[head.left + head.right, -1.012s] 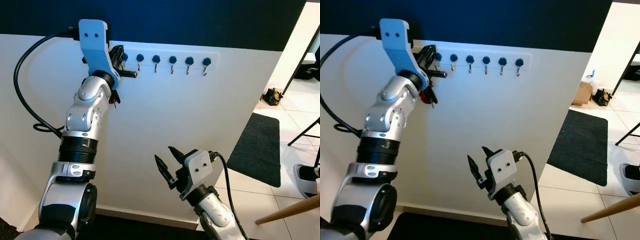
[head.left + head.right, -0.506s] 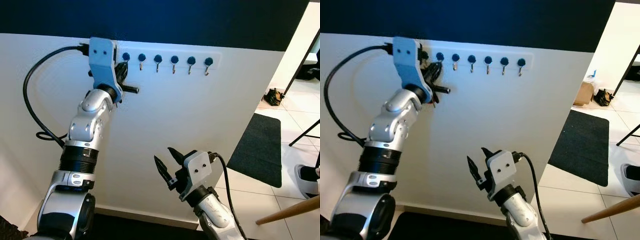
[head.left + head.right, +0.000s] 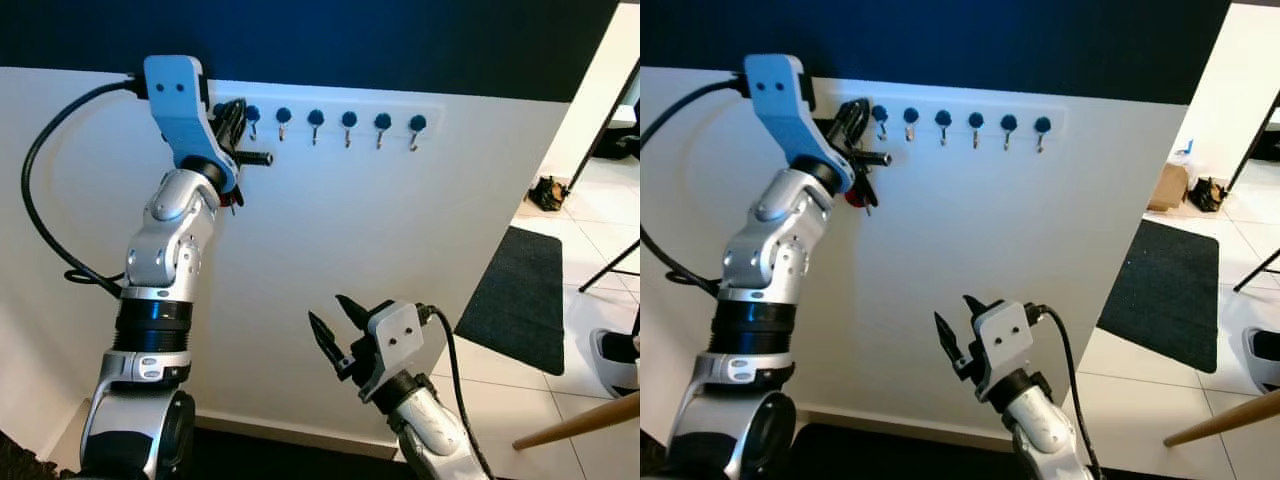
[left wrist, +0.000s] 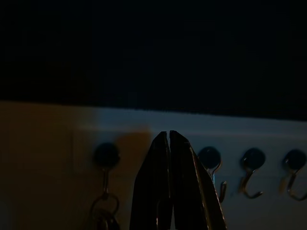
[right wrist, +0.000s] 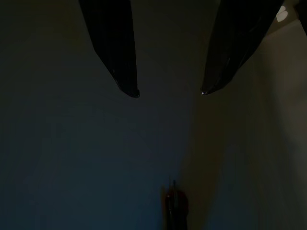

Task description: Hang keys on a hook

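Keys apparently hang on a hook just beside the closed left end effector.

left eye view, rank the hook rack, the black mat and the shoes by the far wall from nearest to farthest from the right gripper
From the right gripper, low in front of the wall:
1. black mat, on the floor to its right.
2. hook rack, up on the wall above it; close to the mat's distance, hard to call.
3. shoes, far right, beyond the mat.

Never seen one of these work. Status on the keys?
Left hand shut, raised at the hook rail. Keys hanging on the end hook. Right hand open, low, idle. Nothing in the way.
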`<state>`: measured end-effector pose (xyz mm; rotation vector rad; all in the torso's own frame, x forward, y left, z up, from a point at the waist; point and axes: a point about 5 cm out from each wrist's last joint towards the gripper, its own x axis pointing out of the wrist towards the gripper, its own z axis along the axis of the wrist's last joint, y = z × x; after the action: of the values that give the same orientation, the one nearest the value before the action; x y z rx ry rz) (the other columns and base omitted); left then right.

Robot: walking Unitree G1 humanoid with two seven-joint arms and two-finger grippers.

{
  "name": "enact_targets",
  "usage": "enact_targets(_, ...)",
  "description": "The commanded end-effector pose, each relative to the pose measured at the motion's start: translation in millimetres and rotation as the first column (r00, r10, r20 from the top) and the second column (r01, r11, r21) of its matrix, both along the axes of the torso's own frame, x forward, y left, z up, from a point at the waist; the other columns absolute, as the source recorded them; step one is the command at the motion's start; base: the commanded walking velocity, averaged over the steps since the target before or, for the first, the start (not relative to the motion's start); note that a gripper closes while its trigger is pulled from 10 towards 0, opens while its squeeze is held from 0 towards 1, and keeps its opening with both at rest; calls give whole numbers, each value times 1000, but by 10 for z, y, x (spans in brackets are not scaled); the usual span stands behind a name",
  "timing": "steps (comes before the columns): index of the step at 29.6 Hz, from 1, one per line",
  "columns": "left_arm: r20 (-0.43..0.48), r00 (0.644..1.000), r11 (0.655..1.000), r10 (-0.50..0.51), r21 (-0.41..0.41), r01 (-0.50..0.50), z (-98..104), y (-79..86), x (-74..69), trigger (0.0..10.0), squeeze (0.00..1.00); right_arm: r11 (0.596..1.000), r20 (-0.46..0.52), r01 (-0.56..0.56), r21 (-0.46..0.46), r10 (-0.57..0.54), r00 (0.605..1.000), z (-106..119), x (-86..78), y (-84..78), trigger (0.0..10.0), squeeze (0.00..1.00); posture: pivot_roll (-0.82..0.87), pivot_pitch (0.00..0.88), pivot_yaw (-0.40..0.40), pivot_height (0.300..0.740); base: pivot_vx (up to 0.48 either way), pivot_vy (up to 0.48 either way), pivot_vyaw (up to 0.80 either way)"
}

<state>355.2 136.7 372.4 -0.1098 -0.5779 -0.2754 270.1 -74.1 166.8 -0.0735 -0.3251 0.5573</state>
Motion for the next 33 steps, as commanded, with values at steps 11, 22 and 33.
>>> enact_targets(11,-59,996,996,-73,41,76,-123,-307,32,10000,0,1000,-9,-9,-5,9,1000,-18,-16,15,10000,0,57,147,33,740,0,0,0)
enact_targets(22,-111,991,993,-78,75,86,-222,-402,123,10000,0,1000,-9,-1,-3,1,1000,-18,-23,10,10000,0,55,149,43,740,0,0,0)
enact_targets(33,-182,983,990,-37,125,61,-372,-436,222,10000,0,1000,-10,1,0,-1,1000,-18,-29,13,10000,0,53,156,44,740,0,0,0)
